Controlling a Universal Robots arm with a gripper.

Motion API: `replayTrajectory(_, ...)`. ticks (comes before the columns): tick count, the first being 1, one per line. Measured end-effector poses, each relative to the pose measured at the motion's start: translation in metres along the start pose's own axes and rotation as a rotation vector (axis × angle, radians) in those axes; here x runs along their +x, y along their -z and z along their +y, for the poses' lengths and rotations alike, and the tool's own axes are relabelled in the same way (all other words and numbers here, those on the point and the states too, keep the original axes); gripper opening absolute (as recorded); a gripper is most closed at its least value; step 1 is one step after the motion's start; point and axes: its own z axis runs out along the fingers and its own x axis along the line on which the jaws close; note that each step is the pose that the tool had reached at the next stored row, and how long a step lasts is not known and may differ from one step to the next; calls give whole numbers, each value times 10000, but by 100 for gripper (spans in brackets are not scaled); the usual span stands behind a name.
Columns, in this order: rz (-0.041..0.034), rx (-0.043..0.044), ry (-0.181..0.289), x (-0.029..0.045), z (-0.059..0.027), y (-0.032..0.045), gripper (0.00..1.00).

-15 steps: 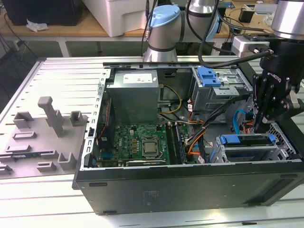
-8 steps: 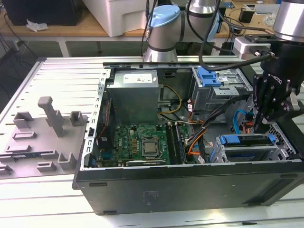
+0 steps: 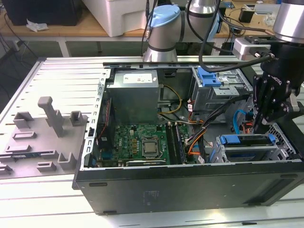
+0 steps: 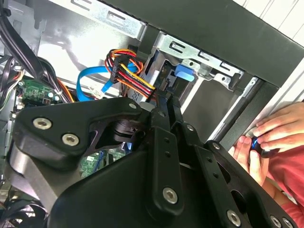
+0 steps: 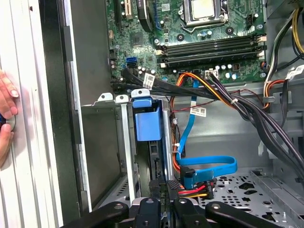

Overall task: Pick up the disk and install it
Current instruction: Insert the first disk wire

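The disk (image 3: 242, 139) sits in the drive cage (image 3: 216, 154) of the open computer case (image 3: 190, 185), blue strip uppermost. The gripper (image 3: 260, 128) hangs at the strip's end toward the exterior view's right; whether it is clamped I cannot tell. The case lies on a slatted metal table (image 3: 61, 71), with a wooden bench (image 3: 71, 29) behind. Both wrist views show 2 hands beyond the case's outer wall.
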Motion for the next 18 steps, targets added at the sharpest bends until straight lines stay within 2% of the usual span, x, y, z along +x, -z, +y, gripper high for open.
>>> replayTrajectory(18,-1,3,14,-8,2,-43,17)
